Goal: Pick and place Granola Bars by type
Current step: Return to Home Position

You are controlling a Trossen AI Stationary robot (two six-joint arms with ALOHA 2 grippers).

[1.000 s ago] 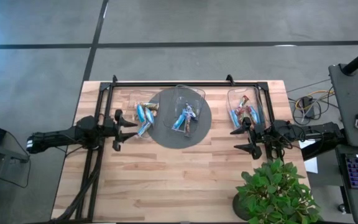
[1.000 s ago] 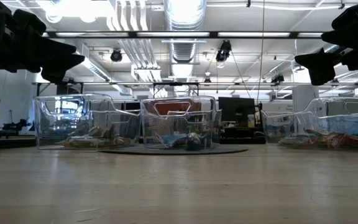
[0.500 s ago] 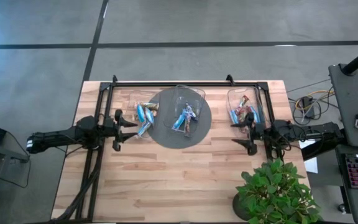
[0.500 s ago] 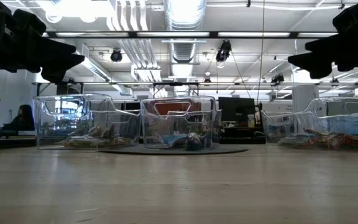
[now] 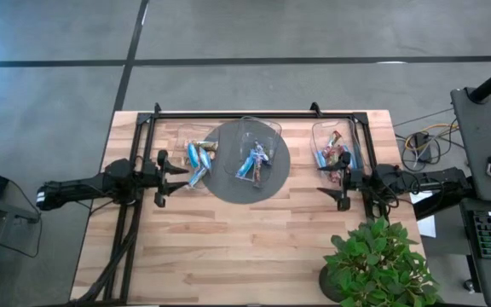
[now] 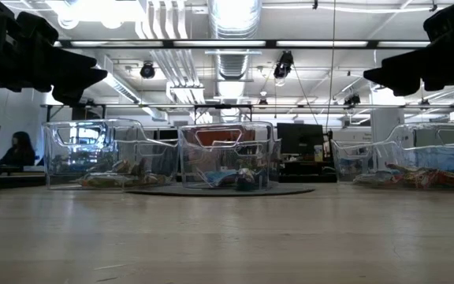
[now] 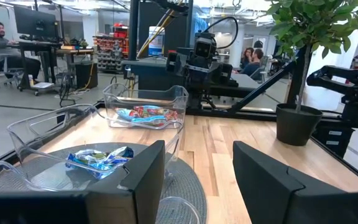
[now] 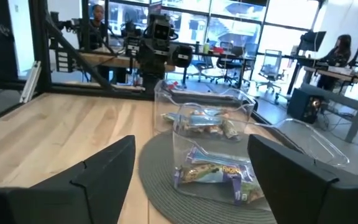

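Note:
Three clear bins hold the granola bars. The left bin [image 5: 196,159] has mostly blue ones. The middle bin [image 5: 258,141] stands on a round grey mat [image 5: 228,183] and holds blue bars [image 5: 254,162], which also show in the right wrist view [image 8: 213,171]. The right bin [image 5: 337,136] holds blue and brownish bars [image 5: 331,156]. My left gripper [image 5: 164,176] hovers open above the table just left of the left bin. My right gripper [image 5: 337,186] hovers open at the near end of the right bin. Neither holds anything.
A black frame rail [image 5: 254,113] runs along the table's far edge, with uprights at both sides. A potted plant [image 5: 373,260] stands at the near right corner. Bare wood [image 5: 237,247] lies nearer than the bins. People sit at desks in the room beyond.
My right gripper has risen a little and drawn slightly toward the far edge, staying by the right bin. The left arm and the bars have kept still.

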